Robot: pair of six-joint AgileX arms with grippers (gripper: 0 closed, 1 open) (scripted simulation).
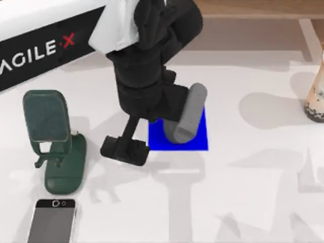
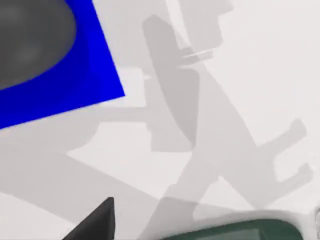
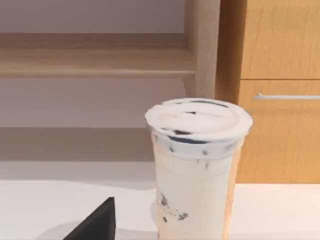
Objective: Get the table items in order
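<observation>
Beside mouse on blue mat, left gripper: jaws' spread unclear.

One dark grey rounded computer mouse, one blue square mat, one silver-rimmed black smartphone, one dark green phone stand, one tall tapered milk-tea cup

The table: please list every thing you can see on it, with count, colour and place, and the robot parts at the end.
mouse: one, dark grey, lying on the blue mat near the table's middle.
blue mat: one, blue, flat on the white table.
phone stand: one, dark green, left side, unoccupied.
smartphone: one, black with grey screen, flat at the lower left, below the stand.
milk-tea cup: one, cream with dark pearls, upright at the right edge.
left gripper: one, black, just left of the mat.
</observation>
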